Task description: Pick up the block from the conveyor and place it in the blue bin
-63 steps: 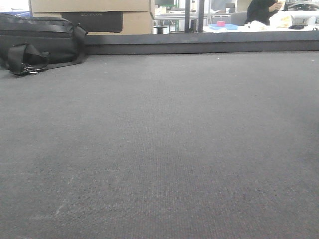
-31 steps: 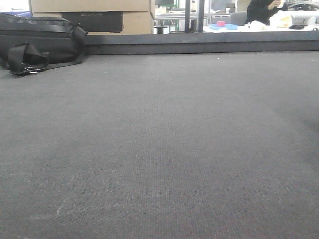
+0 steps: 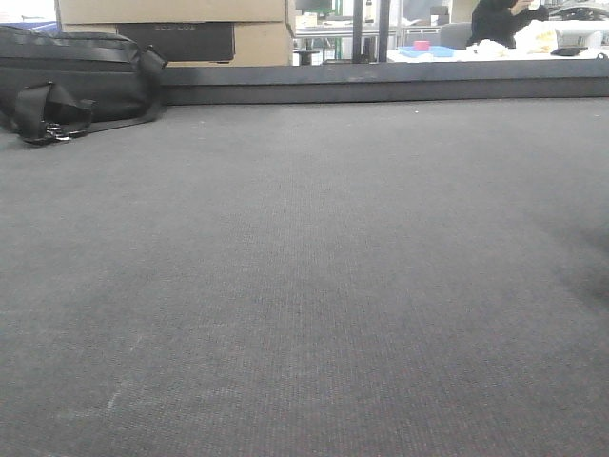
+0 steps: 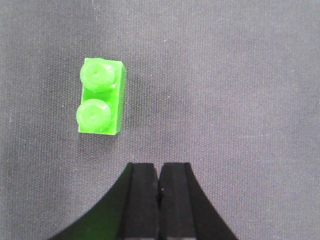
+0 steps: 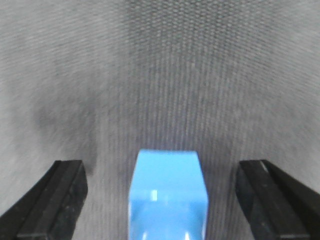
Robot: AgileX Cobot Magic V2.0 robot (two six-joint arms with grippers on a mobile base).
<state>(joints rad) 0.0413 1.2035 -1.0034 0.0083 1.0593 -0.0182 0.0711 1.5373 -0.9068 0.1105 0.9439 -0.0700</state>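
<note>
Two blocks: green block (image 4: 100,96) in L wrist view, blue block (image 5: 168,192) in R wrist view; each on grey woven surface (image 3: 304,286).
Green block: two studs up, long axis running away from cam; ahead of and left of the fingertips, not touching.
Left gripper (image 4: 159,172): fingers pressed together, nothing btwn them.
Blue block: centred btwn the R fingers, clear gap each side; near end cut off by frame edge.
Right gripper (image 5: 161,167): spread wide, fingers (image 5: 55,200) off the block.
Front view: black bag (image 3: 71,81) at back left, cardboard boxes (image 3: 171,11) behind it.
Far back: blue tray (image 3: 428,50) w/ pink item (image 3: 422,45) on or just behind it, can't tell; person in dark top (image 3: 500,19) to the right.
</note>
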